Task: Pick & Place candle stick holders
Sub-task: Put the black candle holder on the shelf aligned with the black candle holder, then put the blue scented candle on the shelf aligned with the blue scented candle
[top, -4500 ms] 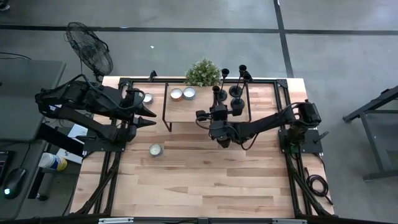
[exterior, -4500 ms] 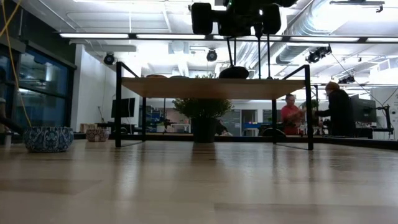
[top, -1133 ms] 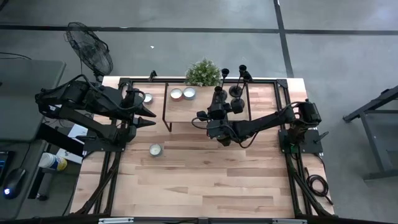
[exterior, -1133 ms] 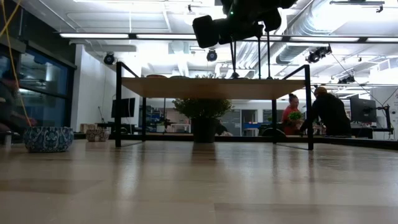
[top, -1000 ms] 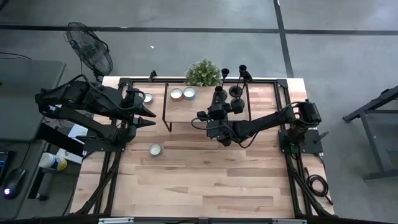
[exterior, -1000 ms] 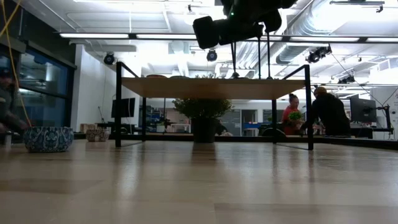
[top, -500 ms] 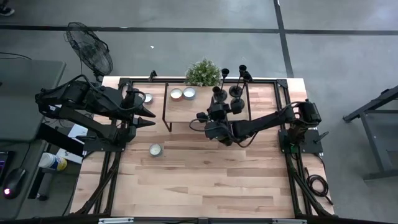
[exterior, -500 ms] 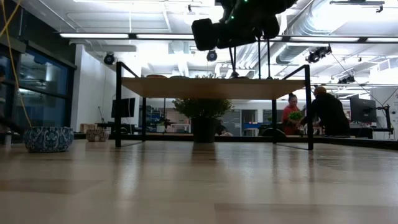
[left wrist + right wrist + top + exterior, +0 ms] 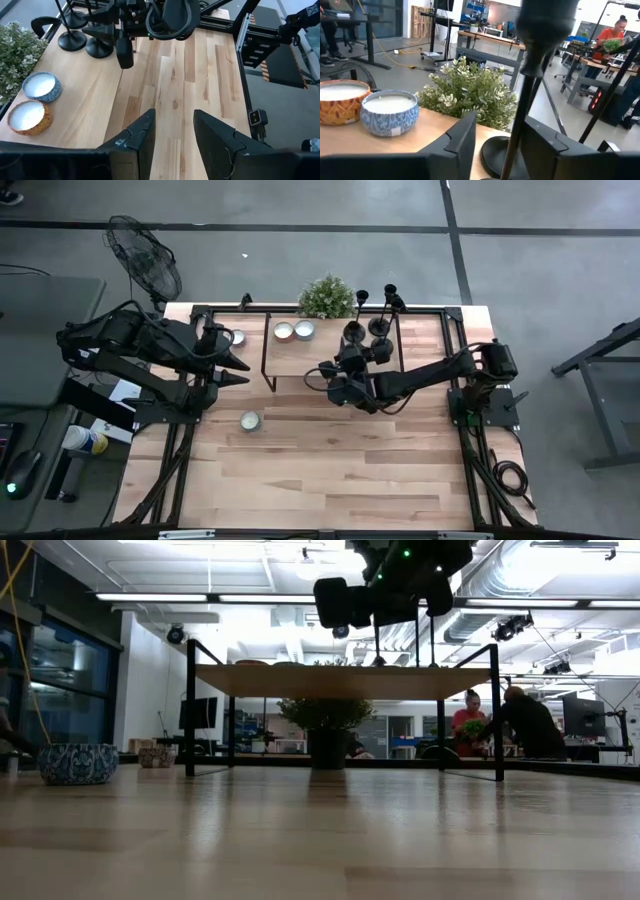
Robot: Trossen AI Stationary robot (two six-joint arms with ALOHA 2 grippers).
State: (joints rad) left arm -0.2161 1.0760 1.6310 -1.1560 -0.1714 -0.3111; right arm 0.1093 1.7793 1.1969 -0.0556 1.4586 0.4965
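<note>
A: What's nearest the right claw (image 9: 497, 145)?

B: A candle holder (image 9: 530, 75), its stem between the parted fingers, not pinched. It stands on the raised shelf (image 9: 320, 358) with the others (image 9: 380, 325).

A: The move?

B: I'd keep the stem centred and clear it without tipping it. The plant (image 9: 470, 97) sits beyond. Left claw (image 9: 172, 132) waits open.

Overhead, table-level, 2 wrist views.
</note>
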